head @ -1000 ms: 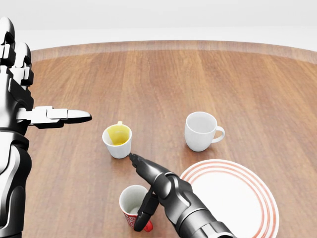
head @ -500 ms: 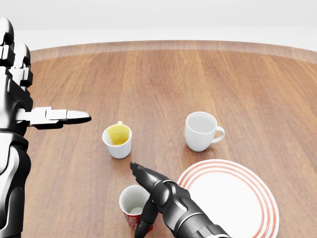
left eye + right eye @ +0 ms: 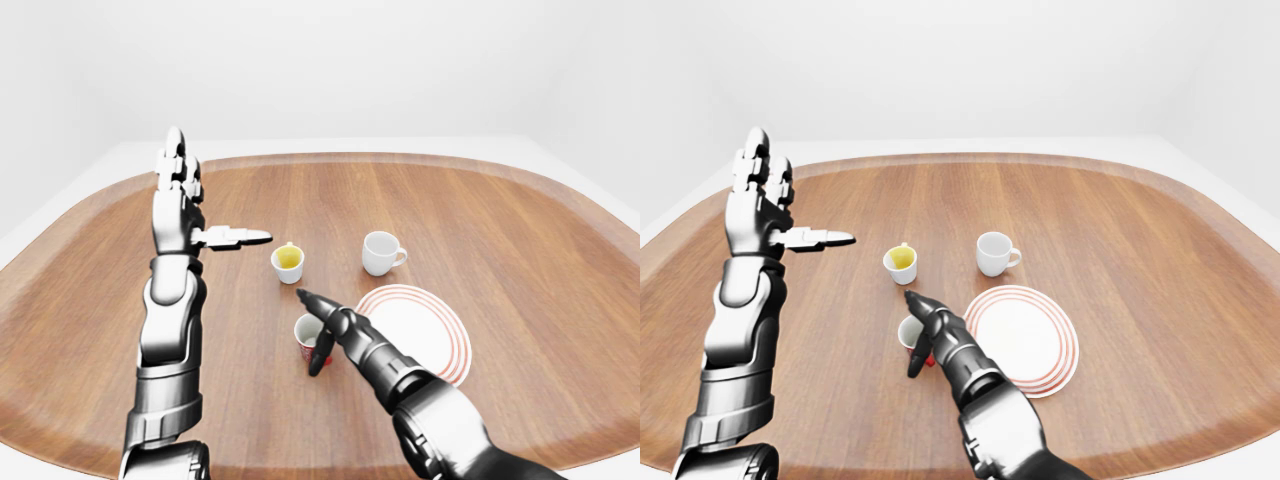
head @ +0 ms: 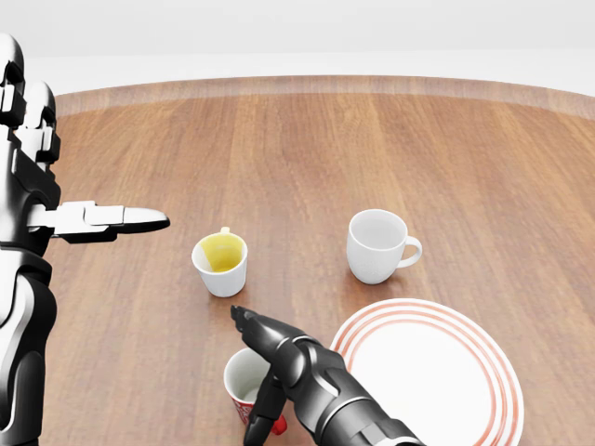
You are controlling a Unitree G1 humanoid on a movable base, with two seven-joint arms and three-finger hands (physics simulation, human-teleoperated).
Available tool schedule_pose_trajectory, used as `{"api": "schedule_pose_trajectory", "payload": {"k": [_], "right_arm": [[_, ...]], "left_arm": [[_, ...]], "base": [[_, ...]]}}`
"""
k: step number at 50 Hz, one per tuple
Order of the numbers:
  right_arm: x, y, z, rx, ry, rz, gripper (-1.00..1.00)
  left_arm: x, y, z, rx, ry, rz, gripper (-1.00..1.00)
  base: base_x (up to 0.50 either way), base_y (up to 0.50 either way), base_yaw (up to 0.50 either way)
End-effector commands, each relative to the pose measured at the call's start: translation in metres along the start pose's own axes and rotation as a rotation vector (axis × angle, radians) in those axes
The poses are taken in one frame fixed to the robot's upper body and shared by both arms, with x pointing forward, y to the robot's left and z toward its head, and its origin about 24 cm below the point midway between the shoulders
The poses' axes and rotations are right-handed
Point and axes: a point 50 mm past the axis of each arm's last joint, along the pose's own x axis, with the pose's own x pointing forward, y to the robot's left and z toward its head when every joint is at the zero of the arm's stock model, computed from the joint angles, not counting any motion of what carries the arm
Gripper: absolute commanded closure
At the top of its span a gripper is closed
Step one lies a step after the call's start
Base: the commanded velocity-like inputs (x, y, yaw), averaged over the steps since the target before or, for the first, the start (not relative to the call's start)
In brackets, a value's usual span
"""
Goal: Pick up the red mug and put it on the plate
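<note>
The red mug (image 4: pixel 240 379) stands upright on the wooden table (image 4: pixel 307 149), white inside, at the bottom of the head view, just left of the plate (image 4: pixel 437 372). The plate is white with red rings and holds nothing. My right hand (image 3: pixel 307 333) reaches in from the bottom and is open. One finger stretches over the mug's rim and the thumb hangs down beside its right side, hiding that part of the mug. My left hand (image 3: pixel 215 195) is open and empty, raised well above the table at the left with its thumb pointing right.
A small white cup with a yellow inside (image 4: pixel 221 262) stands just above the red mug in the head view. A white mug (image 4: pixel 376 244) stands above the plate, handle to the right. The table's curved rim (image 3: pixel 330 158) runs along the top.
My right hand has drawn down and left in the head view, its outstretched finger now over the red mug's rim. The left hand, mugs and plate have not moved.
</note>
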Motion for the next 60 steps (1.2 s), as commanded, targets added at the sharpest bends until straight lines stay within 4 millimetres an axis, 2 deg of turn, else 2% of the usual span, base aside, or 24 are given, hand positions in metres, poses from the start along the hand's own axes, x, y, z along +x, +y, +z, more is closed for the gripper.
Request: {"api": "schedule_pose_trajectory", "payload": {"k": [1, 20, 21, 23, 24, 41, 45, 55, 60], "right_arm": [[0.001, 0.004, 0.002, -0.015, 0.003, 0.012, -1.0], [0.001, 0.006, -0.003, -0.022, 0.018, 0.01, -1.0], [0.001, 0.006, -0.003, -0.02, 0.018, 0.01, -0.4], [0.001, 0.006, -0.004, -0.019, 0.02, 0.007, 0.64], [0.001, 0.007, -0.005, -0.02, 0.024, 0.008, 1.0], [0.0, 0.009, -0.01, -0.026, 0.035, 0.009, 1.0], [0.0, 0.003, -0.008, -0.027, 0.027, 0.002, 1.0], [-0.005, -0.029, 0.012, -0.042, -0.06, -0.061, 1.0], [-0.01, -0.038, 0.018, -0.047, -0.103, -0.085, 1.0]], "left_arm": [[-0.001, 0.002, -0.001, -0.001, 0.002, 0.004, -1.0], [0.0, 0.003, 0.0, -0.002, -0.001, 0.006, -1.0], [0.0, 0.003, 0.0, -0.002, 0.002, 0.006, -1.0], [-0.001, 0.003, -0.002, -0.002, 0.008, 0.006, -1.0], [-0.001, 0.003, -0.003, -0.002, 0.013, 0.006, -1.0], [-0.001, 0.003, 0.0, -0.008, -0.002, 0.01, -1.0], [-0.001, 0.002, 0.002, -0.007, -0.008, 0.009, -1.0], [-0.001, 0.002, 0.001, -0.008, -0.005, 0.008, -1.0], [-0.001, 0.002, 0.001, -0.008, -0.006, 0.007, -1.0]], "base": [[0.0, 0.0, 0.0], [0.0, 0.0, 0.0], [0.0, 0.0, 0.0], [0.0, 0.0, 0.0], [0.0, 0.0, 0.0], [0.0, 0.0, 0.0], [0.0, 0.0, 0.0], [0.0, 0.0, 0.0], [0.0, 0.0, 0.0]]}}
